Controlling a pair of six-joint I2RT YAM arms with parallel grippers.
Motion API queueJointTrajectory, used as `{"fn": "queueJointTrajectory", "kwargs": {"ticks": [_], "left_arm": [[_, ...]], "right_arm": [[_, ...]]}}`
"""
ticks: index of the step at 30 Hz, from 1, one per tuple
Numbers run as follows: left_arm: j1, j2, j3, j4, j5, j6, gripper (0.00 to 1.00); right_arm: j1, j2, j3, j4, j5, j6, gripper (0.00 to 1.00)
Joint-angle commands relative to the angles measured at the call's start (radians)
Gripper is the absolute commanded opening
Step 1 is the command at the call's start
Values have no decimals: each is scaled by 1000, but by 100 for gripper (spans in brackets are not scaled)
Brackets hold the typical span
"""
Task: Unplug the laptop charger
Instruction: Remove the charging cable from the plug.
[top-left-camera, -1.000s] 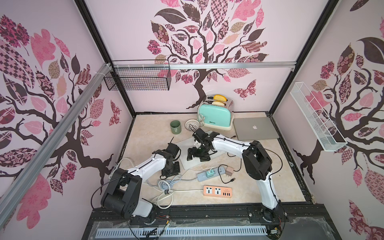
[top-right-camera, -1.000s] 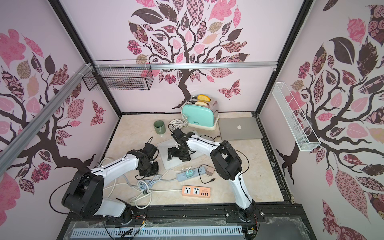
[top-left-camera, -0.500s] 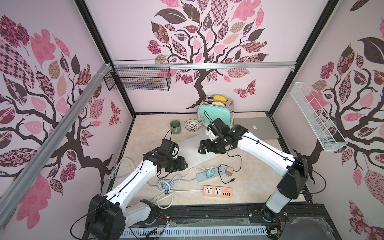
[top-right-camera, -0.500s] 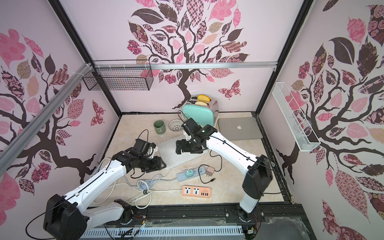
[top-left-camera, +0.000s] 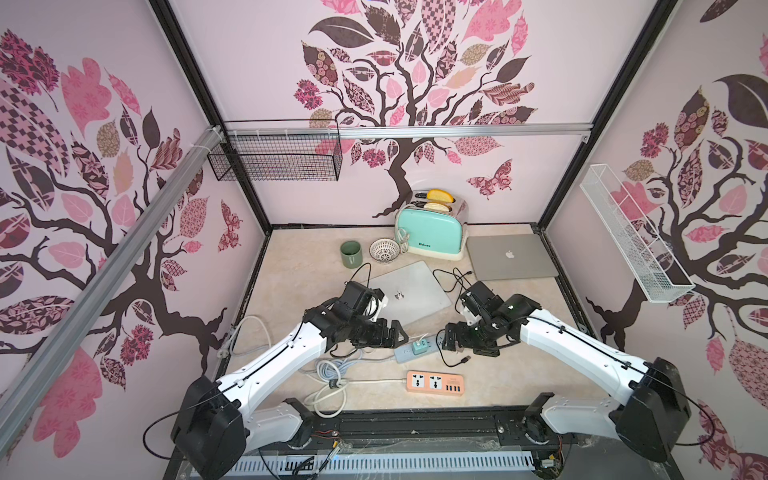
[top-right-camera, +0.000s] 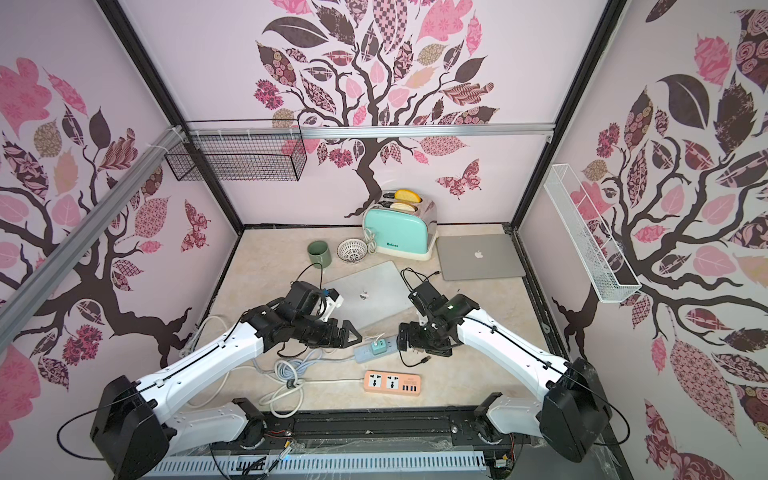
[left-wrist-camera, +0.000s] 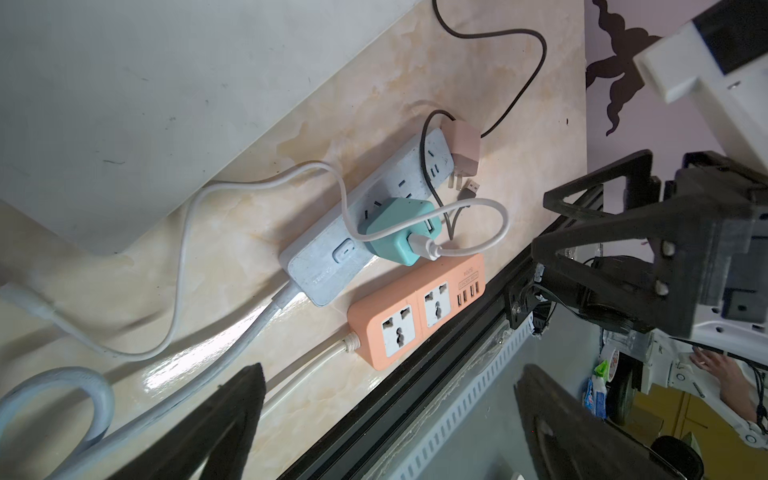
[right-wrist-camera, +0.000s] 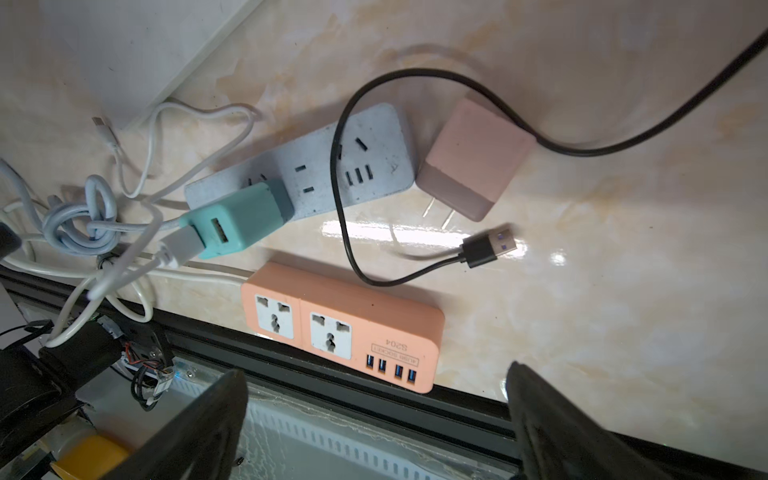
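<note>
"4USB SOCKET", "S204" on orange power strip (right-wrist-camera: 345, 324); Apple logo on grey laptop (top-left-camera: 511, 255).

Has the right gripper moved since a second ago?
Yes: the right gripper came forward, off the central silver laptop, to the pale grey power strip.

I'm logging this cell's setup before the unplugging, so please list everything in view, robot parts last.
laptops: 2, silver, closed; mid-table, and back right
toaster: 1, mint green, back centre
bread slices: 2, yellow-brown, in the toaster
mug: 1, green, left of the bowl
bowl: 1, white, beside the toaster
grey power strip: 1, pale grey, front centre
teal charger: 1, teal, plugged into the grey power strip
white cable: 1, white, in the teal charger
pink charger: 1, pink, unplugged, at the strip's end
black USB cable: 1, black, plug loose
orange power strip: 1, orange, front edge
wire baskets: 2; black, back wall; white, right wall
left gripper: 1, black, open
right gripper: 1, black, open
</note>
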Motion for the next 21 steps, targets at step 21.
{"fn": "queueJointTrajectory", "kwargs": {"ticks": [21], "left_arm": [[-125, 151, 65, 148, -26, -14, 65]], "right_arm": [[-4, 264, -20, 283, -118, 56, 99]]}}
